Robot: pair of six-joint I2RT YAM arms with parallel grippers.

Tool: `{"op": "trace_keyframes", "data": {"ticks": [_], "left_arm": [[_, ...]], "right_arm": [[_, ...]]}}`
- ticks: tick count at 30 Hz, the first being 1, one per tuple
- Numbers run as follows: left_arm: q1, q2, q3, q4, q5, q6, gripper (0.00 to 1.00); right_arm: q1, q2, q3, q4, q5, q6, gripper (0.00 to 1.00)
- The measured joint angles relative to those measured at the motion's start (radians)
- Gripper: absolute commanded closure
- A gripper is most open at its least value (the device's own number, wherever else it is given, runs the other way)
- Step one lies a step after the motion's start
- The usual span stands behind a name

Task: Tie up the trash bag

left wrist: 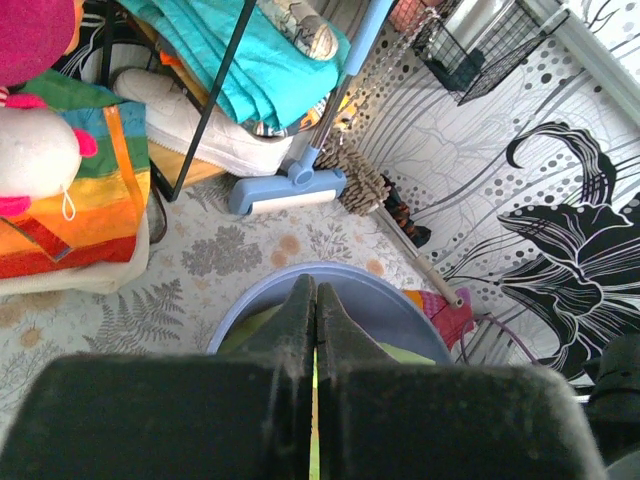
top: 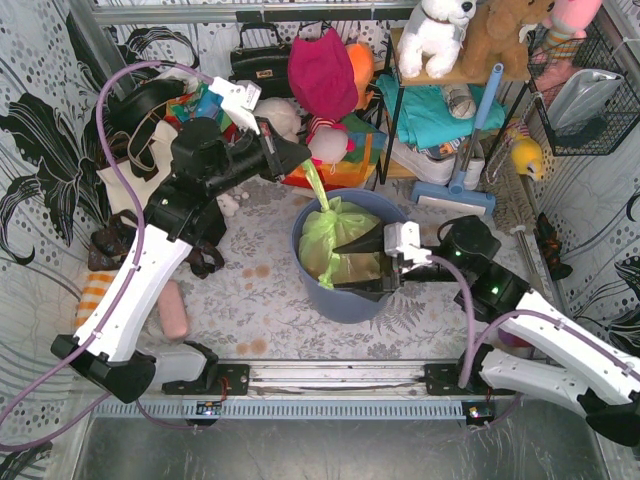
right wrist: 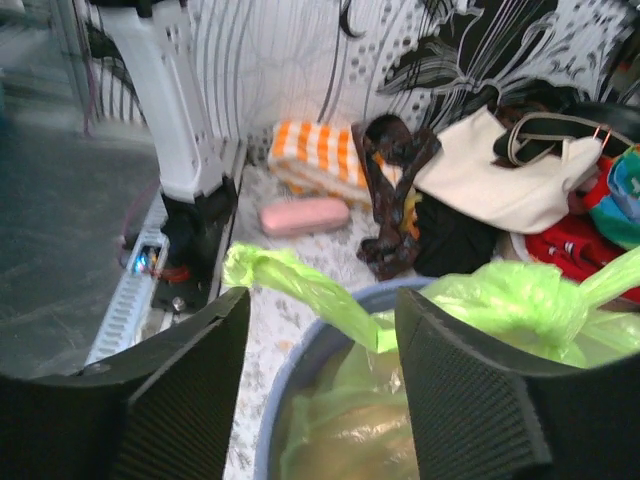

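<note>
The lime-green trash bag [top: 335, 235] sits in the blue-grey round bin [top: 345, 302], with tan paper showing through it [right wrist: 370, 440]. My left gripper [top: 302, 160] is raised above the bin's far-left rim. It is shut on a twisted strip of the bag's top [top: 316, 185], pulled up taut. In the left wrist view the gripper [left wrist: 315, 285] pinches a thin green sliver. My right gripper [top: 352, 263] is open over the bin's right side. In the right wrist view [right wrist: 320, 300] a loose bag tail [right wrist: 290, 275] lies between its fingers, untouched.
A cream tote bag [top: 135, 165] and dark bags lie left of the bin. A pink case [top: 175, 310] and a striped cloth [top: 93, 295] lie near the left arm. A shelf with teal cloth [top: 435, 110], a blue mop [top: 465, 160] and a wire basket [top: 585, 90] stand at the back right.
</note>
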Motion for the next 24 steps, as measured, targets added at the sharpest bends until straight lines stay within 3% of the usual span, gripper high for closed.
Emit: {"op": "trace_keyframes", "data": {"ticks": [5, 8, 13, 16, 20, 24], "left_arm": [[0.000, -0.004, 0.000, 0.038, 0.039, -0.009, 1.00], [0.000, -0.006, 0.000, 0.056, 0.063, -0.017, 1.00], [0.000, -0.008, 0.000, 0.075, 0.099, -0.033, 1.00], [0.000, -0.010, -0.001, 0.087, 0.122, -0.040, 1.00], [0.000, -0.019, -0.006, 0.105, 0.142, -0.048, 1.00], [0.000, -0.032, -0.009, 0.116, 0.155, -0.053, 1.00]], "right_arm": [[0.000, -0.018, 0.069, 0.058, 0.027, 0.120, 0.30], [0.002, 0.009, 0.157, 0.068, 0.125, 0.232, 0.30], [0.004, 0.122, 0.345, -0.027, 0.396, 0.409, 0.36], [0.004, 0.183, 0.378, -0.090, 0.513, 0.465, 0.38], [0.004, 0.257, 0.377, -0.159, 0.591, 0.503, 0.39], [0.004, 0.307, 0.377, -0.187, 0.639, 0.520, 0.49]]}}
